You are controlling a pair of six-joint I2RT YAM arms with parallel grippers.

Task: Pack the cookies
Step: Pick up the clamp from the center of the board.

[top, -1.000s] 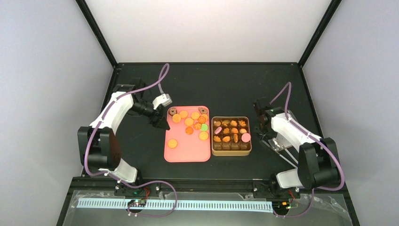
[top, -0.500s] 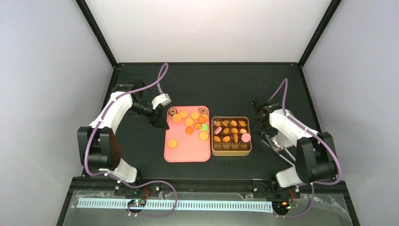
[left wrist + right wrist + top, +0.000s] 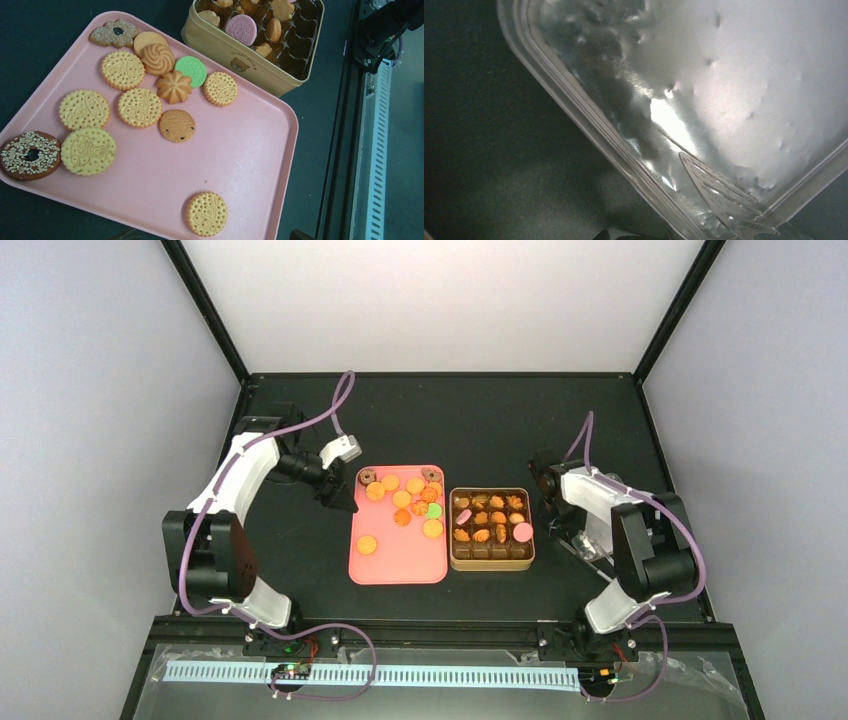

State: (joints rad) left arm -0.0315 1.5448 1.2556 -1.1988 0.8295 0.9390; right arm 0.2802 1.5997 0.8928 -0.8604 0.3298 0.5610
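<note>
Several cookies (image 3: 405, 500) lie loose on the far half of a pink tray (image 3: 400, 565), and one lies apart nearer the front (image 3: 367, 545). In the left wrist view they are round yellow and orange cookies (image 3: 140, 107), with a green one (image 3: 190, 70) among them. More cookies (image 3: 490, 518) fill compartments of a gold tin (image 3: 491, 561) just right of the tray. My left gripper (image 3: 342, 498) hovers at the tray's far left edge, open, with two fingertips (image 3: 122, 235) showing low in its view. My right gripper (image 3: 547, 502) sits right of the tin; only dark fingertips (image 3: 602, 235) show.
A clear plastic lid (image 3: 749, 75) lies on the black table to the right of the tin, with perforated tongs (image 3: 719, 192) resting on it. The same tongs (image 3: 590, 548) show beside the right arm. Black frame rails edge the table.
The right arm has folded in, its elbow swinging left and its gripper edging toward the tin. The left arm has barely moved.
</note>
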